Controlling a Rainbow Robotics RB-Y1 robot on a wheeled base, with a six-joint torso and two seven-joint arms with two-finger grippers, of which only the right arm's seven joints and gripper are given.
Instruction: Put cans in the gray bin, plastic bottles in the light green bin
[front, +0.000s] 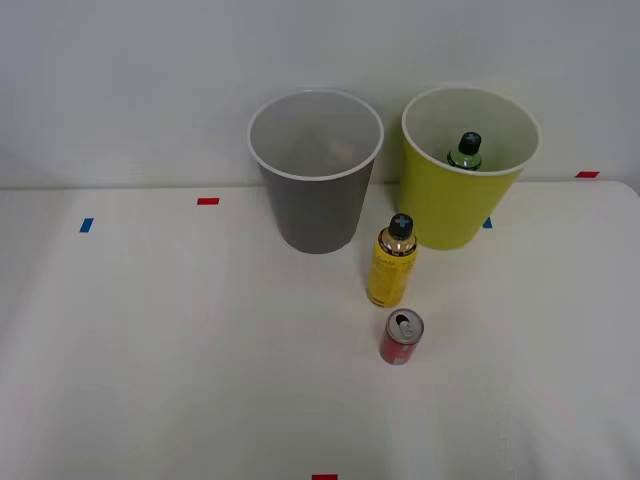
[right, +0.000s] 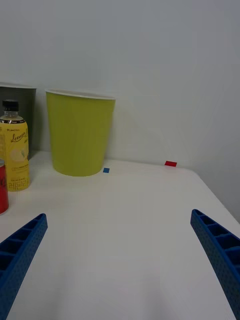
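- The red can stands upright on the white table, silver top up, just in front of an upright yellow bottle.
- The gray bin is beside the light green bin, which holds 1 dark green bottle, cap up.
- The right gripper has its fingers spread wide apart, holding nothing.

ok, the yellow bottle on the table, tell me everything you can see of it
The yellow bottle stands upright on the white table, uncaught by anything. It looks like clear plastic wrapped in a yellow label with lemon pictures and lettering, under a black screw cap; its neck looks amber. It sits in front of the gap between the gray bin and the light green bin, touching neither. The red can stands just nearer the robot, close but apart. The open tool is well clear of it.
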